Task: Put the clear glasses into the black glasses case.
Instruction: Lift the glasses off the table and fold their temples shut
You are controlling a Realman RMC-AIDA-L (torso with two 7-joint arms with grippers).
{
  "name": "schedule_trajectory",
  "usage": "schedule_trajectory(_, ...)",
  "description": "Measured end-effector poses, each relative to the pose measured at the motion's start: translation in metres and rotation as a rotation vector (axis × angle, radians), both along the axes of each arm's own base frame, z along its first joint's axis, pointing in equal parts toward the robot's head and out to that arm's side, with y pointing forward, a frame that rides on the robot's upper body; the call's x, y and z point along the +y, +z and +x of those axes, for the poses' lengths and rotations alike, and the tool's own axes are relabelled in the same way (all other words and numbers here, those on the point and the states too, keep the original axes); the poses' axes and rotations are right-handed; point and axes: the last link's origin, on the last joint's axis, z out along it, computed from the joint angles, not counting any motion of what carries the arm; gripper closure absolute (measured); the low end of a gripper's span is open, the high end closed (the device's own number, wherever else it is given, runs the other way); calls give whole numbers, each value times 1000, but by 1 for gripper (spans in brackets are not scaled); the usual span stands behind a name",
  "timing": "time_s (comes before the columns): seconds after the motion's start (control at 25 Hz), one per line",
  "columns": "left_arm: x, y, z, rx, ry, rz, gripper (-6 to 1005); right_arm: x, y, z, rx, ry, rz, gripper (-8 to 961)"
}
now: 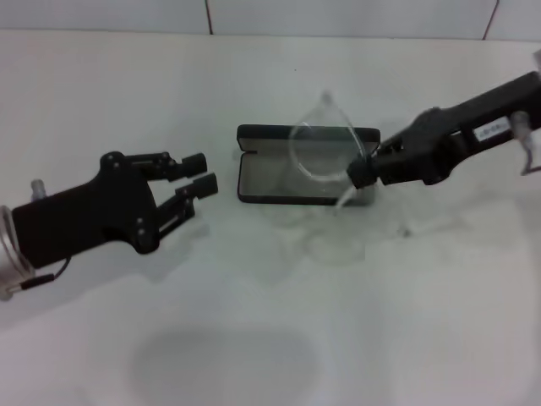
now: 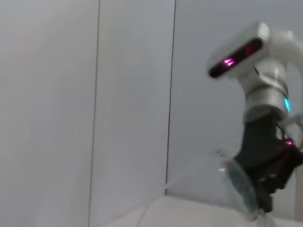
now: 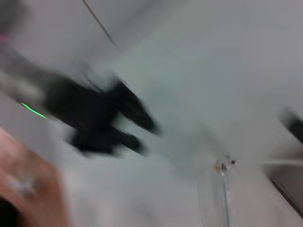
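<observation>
The black glasses case (image 1: pixel 254 179) lies open in the middle of the white table, its grey lining facing up. The clear glasses (image 1: pixel 314 150) hang tilted over the case's right half, one thin arm sticking out in the air. My right gripper (image 1: pixel 362 173) is shut on them at the case's right end. The left wrist view shows the same glasses (image 2: pixel 236 185) below the right arm's gripper (image 2: pixel 267 187). In the right wrist view a glasses hinge (image 3: pixel 222 165) and a corner of the case (image 3: pixel 296 128) appear. My left gripper (image 1: pixel 199 173) hovers open, left of the case and apart from it.
A tiled wall (image 1: pixel 338 15) runs along the back edge of the table. The white tabletop (image 1: pixel 254 338) stretches toward the front. In the right wrist view the left gripper (image 3: pixel 102 118) is a dark blur, with a pinkish blurred shape (image 3: pixel 28 184) at the corner.
</observation>
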Motion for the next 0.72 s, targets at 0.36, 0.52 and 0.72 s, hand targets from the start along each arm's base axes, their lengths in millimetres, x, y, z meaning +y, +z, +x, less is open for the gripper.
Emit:
schedule_trajectory(0.36,1,21,20,-158,-87,92,766,-36,16,57,569,252,112,895)
schedule_trajectory(0.52,5,26,29,-207,-106,96,787,-47,5,78,616,302,146,895)
schedule_trajectory(0.72,15,26,46,-245,-148,39,844,-62,-14,90,587,408,164,895)
